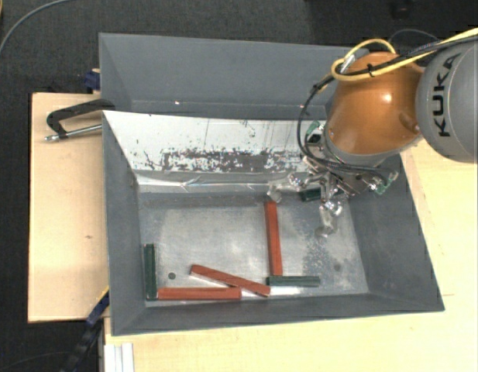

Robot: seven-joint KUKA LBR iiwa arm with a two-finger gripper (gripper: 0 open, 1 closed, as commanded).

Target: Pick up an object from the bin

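Several sticks lie flat in the bin [223, 76], most crowded against the wall down and to the left of my gripper [329, 208]. A red stick [273, 239] lies just left of it, apart from the others along most of its length, so I judge it the easiest pick. I cannot tell how wide the gripper stands; I see nothing held in it.

The bin floor [200, 235] is lying bare left of centre. Sticks [200, 293] are lining the front wall [300, 310], one red stick [273, 239] crossing mid-floor.
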